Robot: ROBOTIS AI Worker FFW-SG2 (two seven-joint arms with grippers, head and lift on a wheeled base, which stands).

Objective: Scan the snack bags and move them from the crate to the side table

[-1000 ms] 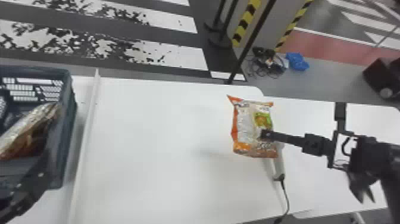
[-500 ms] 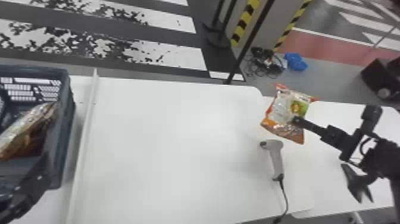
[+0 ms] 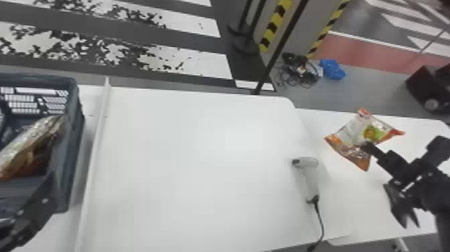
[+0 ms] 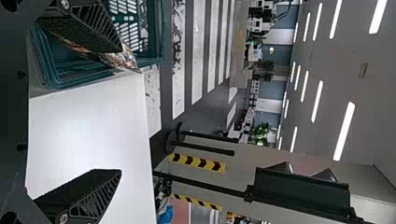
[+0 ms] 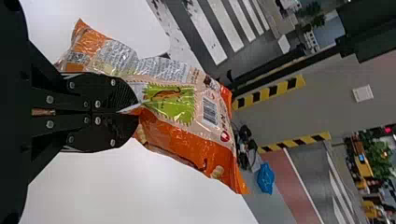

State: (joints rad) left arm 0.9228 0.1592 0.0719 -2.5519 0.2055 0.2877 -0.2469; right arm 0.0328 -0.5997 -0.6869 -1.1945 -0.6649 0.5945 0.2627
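In the head view my right gripper holds an orange and silver snack bag over the side table at the right. The right wrist view has the right gripper shut on the middle of that snack bag, its barcode facing the camera. At the far left, my left gripper is beside the crate, which holds another shiny snack bag. In the left wrist view the left gripper has its fingers wide apart, one of them in front of the crate and its bag.
A grey handheld scanner with a black cable lies at the right end of the main white table. A raised white strip runs between the crate and that table's middle. A black pole stands behind the table.
The right gripper has carried the snack bag from over the scanner to the right, above the side table, and the bag has tilted. The scanner is uncovered. The left arm has hardly moved.
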